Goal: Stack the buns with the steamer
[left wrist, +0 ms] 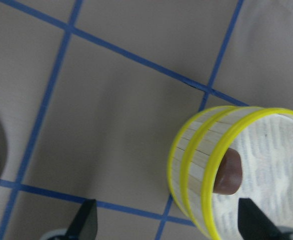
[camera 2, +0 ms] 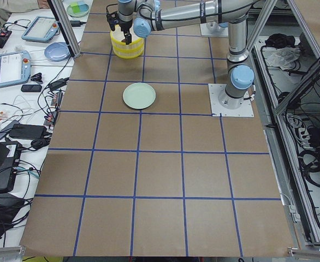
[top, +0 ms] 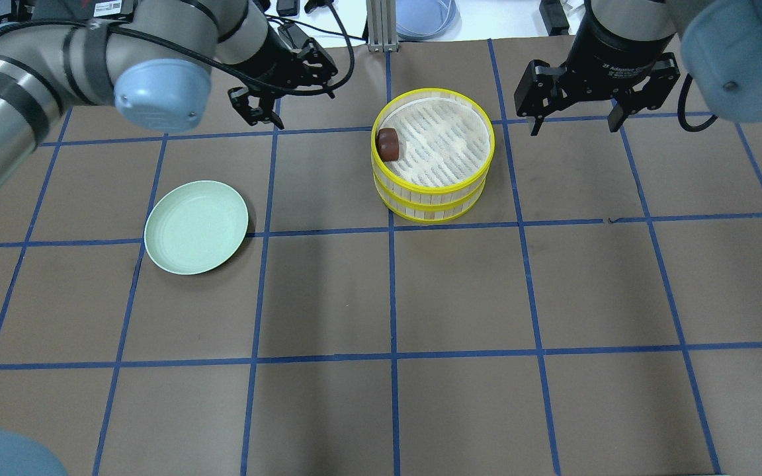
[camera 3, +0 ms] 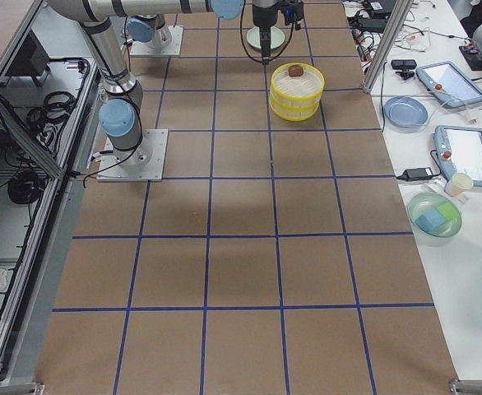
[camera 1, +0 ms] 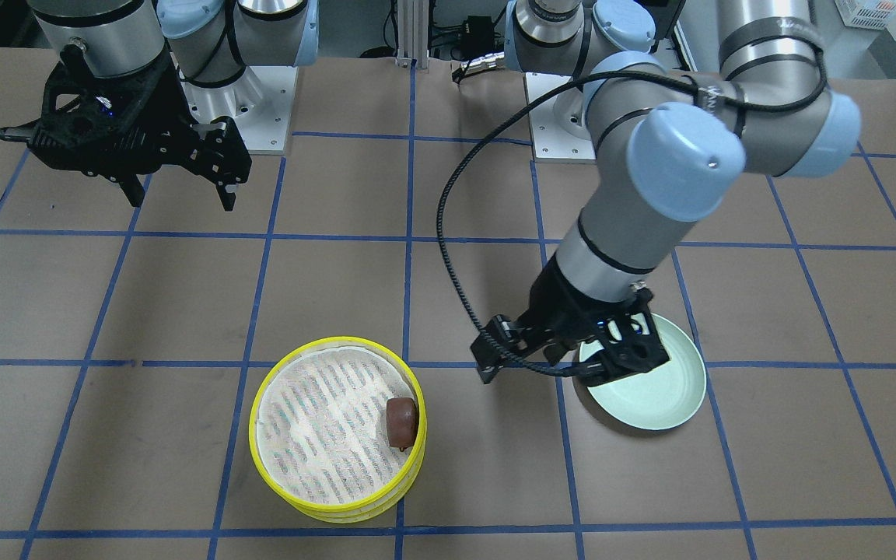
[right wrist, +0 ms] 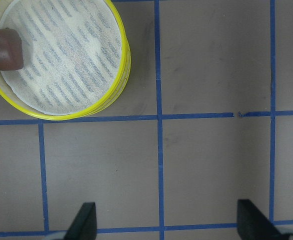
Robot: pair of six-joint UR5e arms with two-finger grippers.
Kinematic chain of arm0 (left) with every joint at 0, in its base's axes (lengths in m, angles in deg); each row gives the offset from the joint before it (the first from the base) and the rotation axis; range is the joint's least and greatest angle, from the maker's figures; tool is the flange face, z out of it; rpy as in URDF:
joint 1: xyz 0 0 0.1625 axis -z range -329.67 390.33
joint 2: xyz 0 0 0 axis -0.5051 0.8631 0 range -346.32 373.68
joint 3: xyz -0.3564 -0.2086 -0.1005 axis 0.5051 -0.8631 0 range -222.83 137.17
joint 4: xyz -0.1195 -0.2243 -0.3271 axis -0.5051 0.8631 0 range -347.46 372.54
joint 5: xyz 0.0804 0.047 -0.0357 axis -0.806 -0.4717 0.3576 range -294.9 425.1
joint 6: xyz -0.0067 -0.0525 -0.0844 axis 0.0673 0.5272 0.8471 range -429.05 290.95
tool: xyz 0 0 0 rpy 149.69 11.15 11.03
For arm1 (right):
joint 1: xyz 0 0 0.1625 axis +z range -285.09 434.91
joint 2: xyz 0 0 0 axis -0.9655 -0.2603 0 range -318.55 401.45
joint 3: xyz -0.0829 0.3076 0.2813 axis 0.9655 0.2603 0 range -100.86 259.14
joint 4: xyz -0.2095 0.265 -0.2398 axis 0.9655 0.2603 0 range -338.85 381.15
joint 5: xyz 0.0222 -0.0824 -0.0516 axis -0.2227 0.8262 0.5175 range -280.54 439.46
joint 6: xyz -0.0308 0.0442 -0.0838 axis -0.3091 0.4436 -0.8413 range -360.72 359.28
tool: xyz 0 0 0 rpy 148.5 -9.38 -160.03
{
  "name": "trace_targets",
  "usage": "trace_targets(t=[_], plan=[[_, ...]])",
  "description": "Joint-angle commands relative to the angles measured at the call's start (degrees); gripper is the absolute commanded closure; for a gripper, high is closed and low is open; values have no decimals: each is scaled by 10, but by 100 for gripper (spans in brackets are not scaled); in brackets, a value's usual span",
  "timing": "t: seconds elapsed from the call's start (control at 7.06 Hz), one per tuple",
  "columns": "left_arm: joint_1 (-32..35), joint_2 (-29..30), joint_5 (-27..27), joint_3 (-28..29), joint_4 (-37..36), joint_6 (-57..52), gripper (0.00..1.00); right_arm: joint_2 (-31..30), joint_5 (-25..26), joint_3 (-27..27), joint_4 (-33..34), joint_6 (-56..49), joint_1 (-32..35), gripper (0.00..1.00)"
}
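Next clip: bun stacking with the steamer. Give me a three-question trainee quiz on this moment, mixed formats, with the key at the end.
1. True or false: the reddish-brown bun lies at the centre of the top tier of the steamer.
2. What is on the pale green plate? A) a cream-white bun B) nothing C) the reddish-brown bun
3. Fill in: the left gripper and the right gripper are both ____ and hold nothing.

Key: 1. False; it rests against the rim, on the side toward the plate. 2. B. 3. open.
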Motion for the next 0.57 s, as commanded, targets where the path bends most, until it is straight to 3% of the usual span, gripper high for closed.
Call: trace_targets(t=[0.0,0.28,0.42], plan=[[-65,-46,-63,0,76,-137,0,15,0,18,-2,-1,0,0],[-87,-104,-159,-4,165,-212,0,16,0,19,0,-1,0,0],[-86,-127,-166,-17,201,-212,0,16,0,19,-2,-1,0,0]])
